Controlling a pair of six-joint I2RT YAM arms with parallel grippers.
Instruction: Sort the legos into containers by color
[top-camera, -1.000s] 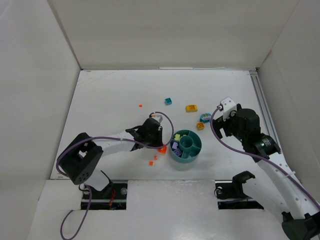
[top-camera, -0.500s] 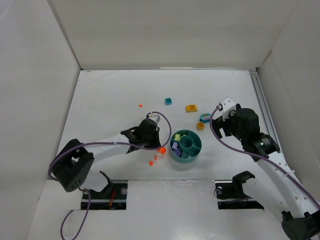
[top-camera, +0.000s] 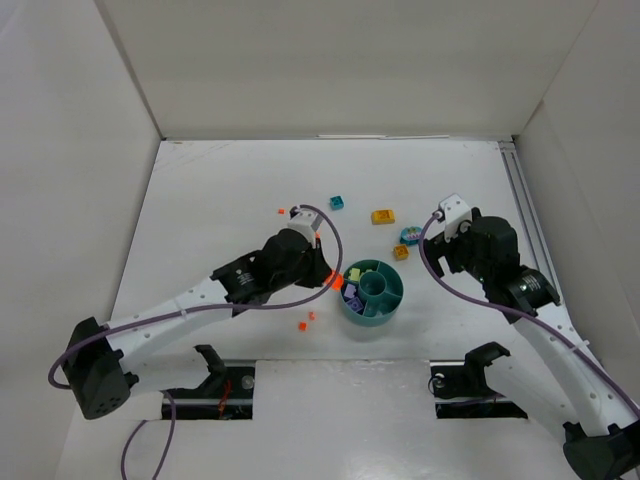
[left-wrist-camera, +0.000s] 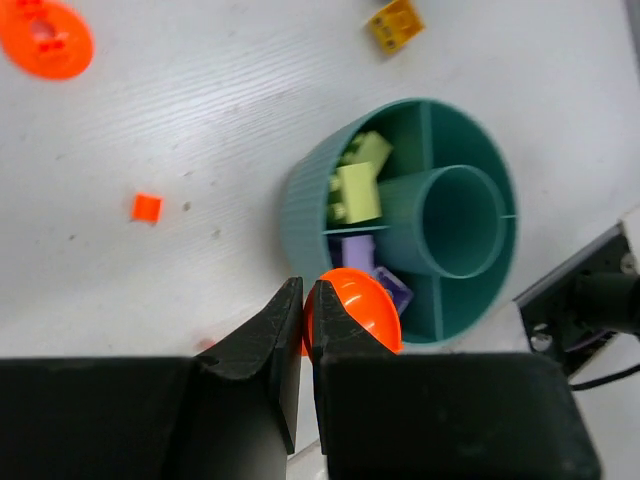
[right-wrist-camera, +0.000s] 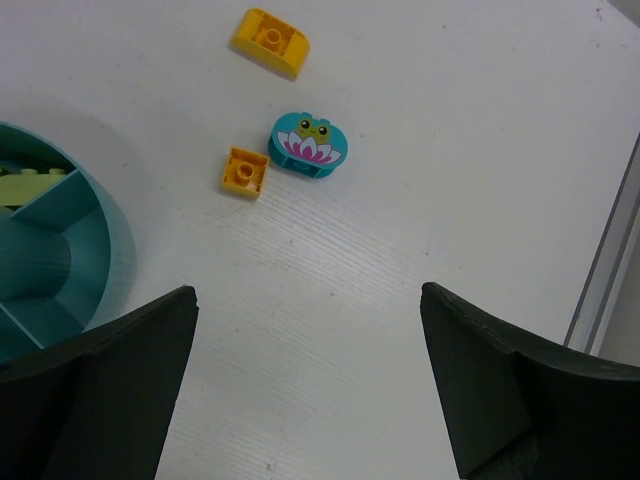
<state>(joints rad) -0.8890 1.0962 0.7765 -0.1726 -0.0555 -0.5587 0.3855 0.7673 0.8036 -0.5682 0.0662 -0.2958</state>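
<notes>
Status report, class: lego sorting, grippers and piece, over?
Left gripper shut on orange lego at dish rim. Right gripper open, empty. Purple legos sit in nearest section.

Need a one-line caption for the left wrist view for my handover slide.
Left tool shut on an orange lego at the teal dish's rim, beside its purple pieces.

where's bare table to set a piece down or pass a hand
Bare: the strip along the back wall, beyond the teal brick and yellow brick, and the left side of the table. Crowded: around the dish, with orange bits and the left gripper beside it.
</notes>
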